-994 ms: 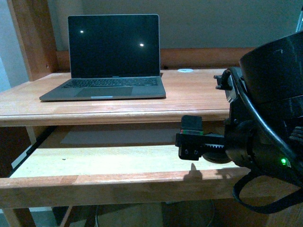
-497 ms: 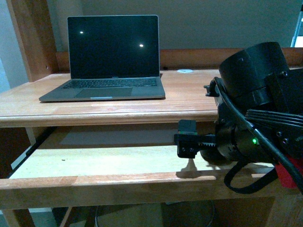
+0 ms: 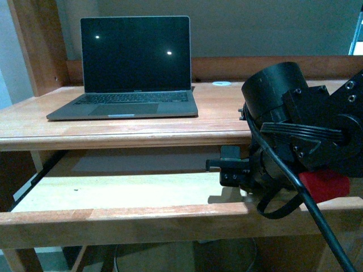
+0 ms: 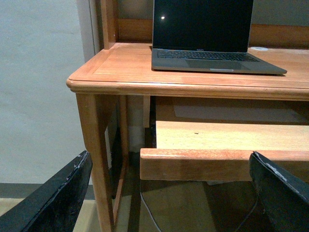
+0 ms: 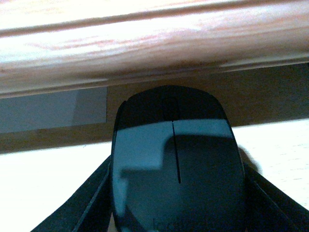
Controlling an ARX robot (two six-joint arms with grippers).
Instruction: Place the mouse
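Observation:
The mouse (image 5: 176, 164), black, domed and oval, fills the right wrist view, and my right gripper (image 5: 176, 195) is shut on its sides. It hangs just above the pale pull-out shelf (image 5: 38, 179), under the front edge of the desk top (image 5: 145, 43). In the front view my right gripper (image 3: 229, 165) sits over the right part of that shelf (image 3: 125, 192), and the arm hides the mouse. My left gripper (image 4: 171, 198) is open and holds nothing, low in front of the shelf's front rail (image 4: 203, 162).
A grey laptop (image 3: 133, 68) stands open with a dark screen on the desk top (image 3: 227, 113), left of centre. A small white disc (image 3: 222, 84) lies at the back. A grey sheet (image 3: 142, 164) lies at the back of the shelf. A desk leg (image 4: 96, 145) stands near my left gripper.
The bulk of the right arm has swung left and lower in the front view, and a red part now shows. The gripper itself has stayed over the right of the shelf.

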